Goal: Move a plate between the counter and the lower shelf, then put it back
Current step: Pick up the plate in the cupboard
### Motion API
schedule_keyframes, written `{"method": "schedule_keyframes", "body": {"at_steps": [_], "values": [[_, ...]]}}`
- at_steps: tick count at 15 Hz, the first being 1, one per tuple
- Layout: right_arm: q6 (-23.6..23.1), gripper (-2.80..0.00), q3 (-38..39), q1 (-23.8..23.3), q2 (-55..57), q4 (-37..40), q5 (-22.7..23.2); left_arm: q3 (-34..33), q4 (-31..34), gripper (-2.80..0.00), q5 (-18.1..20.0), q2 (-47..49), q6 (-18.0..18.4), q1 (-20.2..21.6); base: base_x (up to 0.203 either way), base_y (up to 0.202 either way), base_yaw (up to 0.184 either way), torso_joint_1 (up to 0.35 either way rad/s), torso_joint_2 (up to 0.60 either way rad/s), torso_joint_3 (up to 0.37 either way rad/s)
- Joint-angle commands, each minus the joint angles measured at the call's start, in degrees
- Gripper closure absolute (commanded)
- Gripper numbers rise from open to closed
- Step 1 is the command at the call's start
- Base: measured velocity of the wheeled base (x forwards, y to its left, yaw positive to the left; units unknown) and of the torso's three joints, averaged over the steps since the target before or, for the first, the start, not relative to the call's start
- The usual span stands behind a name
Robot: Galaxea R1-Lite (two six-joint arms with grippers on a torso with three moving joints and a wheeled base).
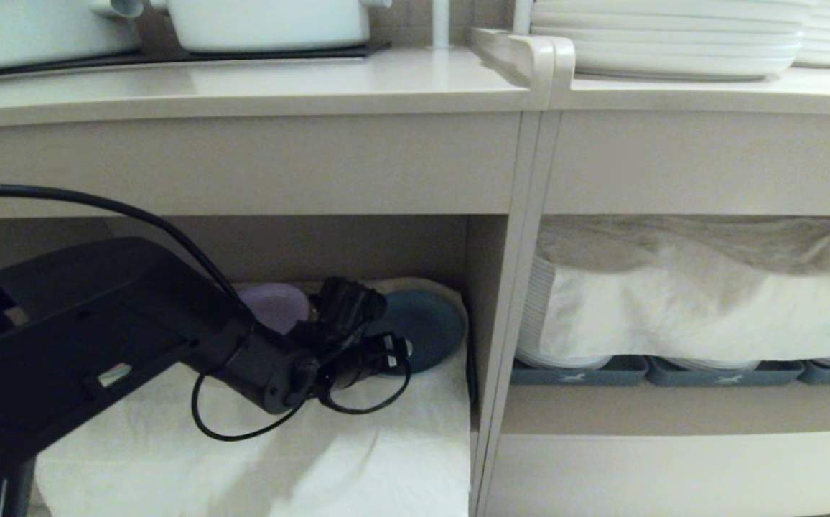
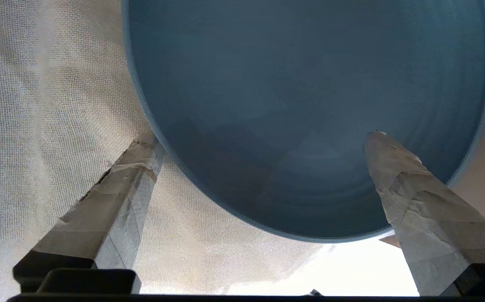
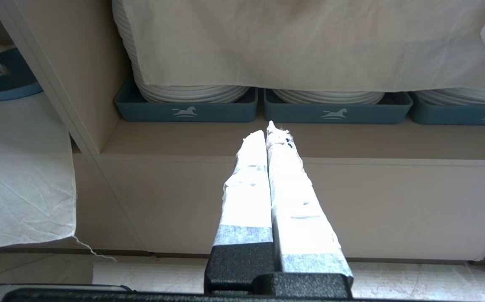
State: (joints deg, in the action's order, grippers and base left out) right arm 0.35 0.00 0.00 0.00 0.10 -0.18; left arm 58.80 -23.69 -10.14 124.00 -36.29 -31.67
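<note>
Down in the lower shelf [image 1: 257, 251], the plate [image 1: 426, 327] lies on the white cloth [image 1: 357, 445], at the back right corner beside a purple plate [image 1: 275, 305]. Left gripper [image 1: 375, 345] reaches into the cubby with fingers [image 2: 116, 201] spread wide, one on each side of the plate's near rim; nothing gripped (contact with the rim cannot be judged). Right gripper [image 3: 267, 138] hangs outside the neighbouring compartment, fingers pressed together, idle. Counter [image 1: 243, 79] above carries pots, no blue plate. Judgement: plate is on the shelf, so the return trip to the counter is left, starting with a grasp.
</note>
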Motion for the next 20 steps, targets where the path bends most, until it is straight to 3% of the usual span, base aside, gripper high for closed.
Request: {"method": "schedule_keyframes", "body": {"at_steps": [1,11,12,20], "values": [[0.00,0.00,0.00,0.00,0.00,-0.01,0.01,0.00,-0.14,-2.80,-0.06,0.28,-0.19,0.12,0.000,0.000,0.000,0.000,0.00,0.000],[0.00,0.00,0.00,0.00,0.09,-0.01,0.01,1.32,-0.39,-2.80,-0.76,1.25,-0.10,0.03,0.000,0.000,0.000,0.000,0.00,0.000],[0.00,0.00,0.00,0.00,0.09,-0.01,0.01,1.32,-0.48,0.00,-0.76,1.25,-0.10,0.03,0.000,0.000,0.000,0.000,0.00,0.000],[0.00,0.00,0.00,0.00,0.01,-0.01,0.01,1.32,-0.48,0.00,-0.93,1.25,-0.10,0.03,0.000,0.000,0.000,0.000,0.00,0.000]]}}
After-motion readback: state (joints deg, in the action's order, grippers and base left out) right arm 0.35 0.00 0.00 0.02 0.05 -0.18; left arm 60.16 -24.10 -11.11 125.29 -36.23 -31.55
